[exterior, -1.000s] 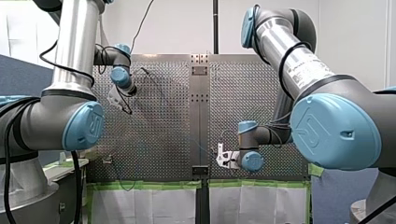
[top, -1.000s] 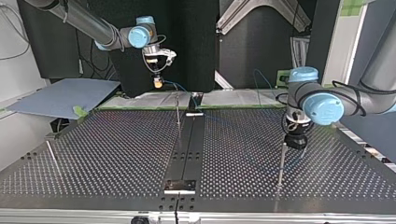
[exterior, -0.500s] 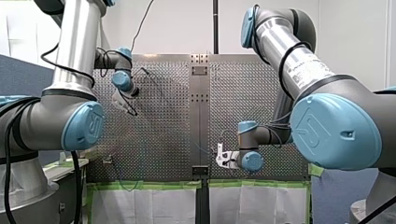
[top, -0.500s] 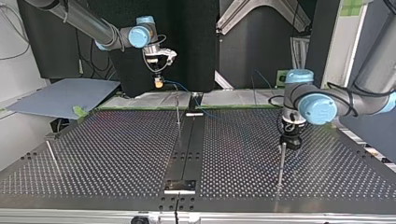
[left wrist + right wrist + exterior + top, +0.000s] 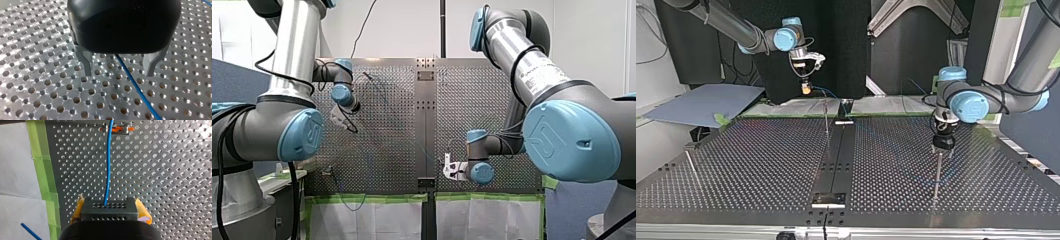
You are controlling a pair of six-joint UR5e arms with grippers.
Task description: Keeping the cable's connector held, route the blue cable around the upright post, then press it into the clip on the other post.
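Observation:
In the right wrist view my right gripper [image 5: 110, 204] has its yellow pads shut on a dark perforated connector [image 5: 110, 212]. The blue cable [image 5: 108, 170] runs from the connector straight ahead to a clip with orange parts [image 5: 117, 129]. I cannot tell whether the cable sits in the clip. In the top view my right gripper [image 5: 806, 90] hangs at the far side, above the table's edge. My left gripper [image 5: 942, 149] stands beyond an upright post [image 5: 936, 175] in the top view. Its metal fingers [image 5: 87, 67] are open, and the blue cable [image 5: 140, 92] passes loosely between them.
A thin post [image 5: 826, 120] stands by the black middle rail [image 5: 836, 160]. A leaning rod [image 5: 691, 167] is at the top view's left. Green tape [image 5: 40, 160] and white paper border the perforated table. A grey-blue board [image 5: 706, 102] lies beyond the far left corner.
My left gripper has moved to the top view's left and away from that camera, beyond the post, still open. My right gripper has stayed put with the connector.

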